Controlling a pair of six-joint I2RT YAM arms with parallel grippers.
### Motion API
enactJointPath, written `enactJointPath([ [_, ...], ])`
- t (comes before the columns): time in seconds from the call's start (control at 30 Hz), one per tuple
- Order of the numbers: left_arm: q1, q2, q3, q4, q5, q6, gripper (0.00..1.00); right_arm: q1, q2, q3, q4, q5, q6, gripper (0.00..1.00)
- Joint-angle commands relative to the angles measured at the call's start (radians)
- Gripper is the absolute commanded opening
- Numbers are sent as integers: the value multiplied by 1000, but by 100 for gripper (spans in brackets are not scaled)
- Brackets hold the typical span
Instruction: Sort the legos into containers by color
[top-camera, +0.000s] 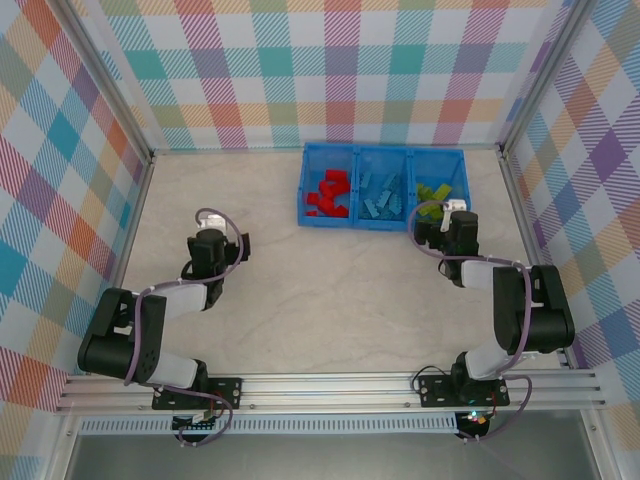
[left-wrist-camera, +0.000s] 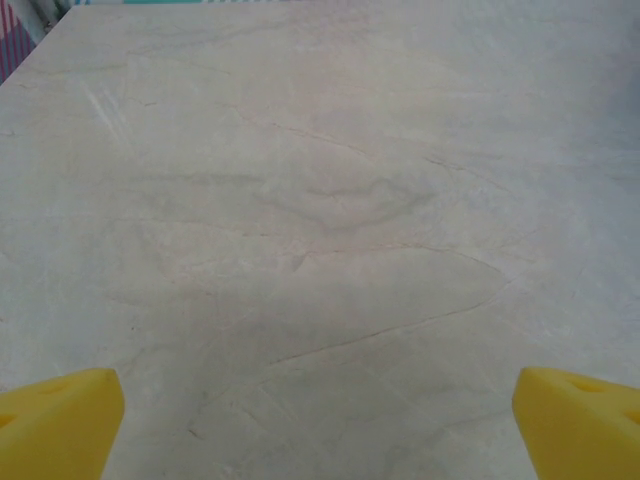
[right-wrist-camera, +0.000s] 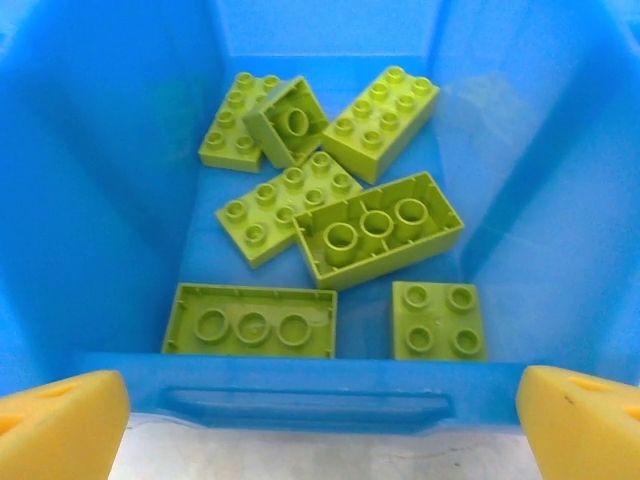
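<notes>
On my left side, my left end effector (left-wrist-camera: 320, 430) hangs over the tabletop (left-wrist-camera: 330, 200), spread wide and holding nothing. My right end effector (right-wrist-camera: 320, 425) is spread wide too, just before the blue containers (right-wrist-camera: 300, 385). Green legos (right-wrist-camera: 375, 230) lie in the right one, light blue legos (top-camera: 383, 195) in the middle, red legos (top-camera: 328, 195) on the left.

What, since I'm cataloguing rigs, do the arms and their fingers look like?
The left arm and right arm are black with light grey sections and looping lilac cables. Each ends in blocky yellow fingers.
</notes>
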Motion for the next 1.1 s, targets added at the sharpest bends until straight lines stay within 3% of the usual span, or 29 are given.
enactJointPath([
  [0.0, 77, 146, -45, 285, 106, -9, 100, -6, -20, -31, 69, -50, -12, 100],
  [0.03, 91, 143, -43, 282, 123, -18, 100, -8, -23, -39, 81, -51, -11, 100],
  [0.07, 94, 112, -19, 172, 126, -27, 100, -7, -26, -52, 92, -54, -11, 100],
  [0.1, 94, 136, -27, 234, 140, -18, 100, -11, -34, -85, 164, -66, -10, 100],
  [0.2, 94, 131, -27, 216, 143, -16, 100, -40, 18, -199, 438, -113, -1, 100],
  [0.23, 93, 130, -26, 211, 144, -16, 100, -40, -21, -169, 308, -111, 6, 100],
  [0.43, 94, 132, -25, 215, 143, -15, 100, -16, -2, -192, 392, -42, -6, 100],
  [0.67, 94, 131, -27, 213, 143, -15, 100, -21, -4, -190, 381, -60, 1, 100],
  [0.77, 94, 131, -26, 214, 143, -15, 100, -22, -10, -215, 420, 38, 40, 100],
  [1.07, 93, 131, -26, 214, 143, -16, 100, -13, -7, -201, 402, -33, -4, 100],
])
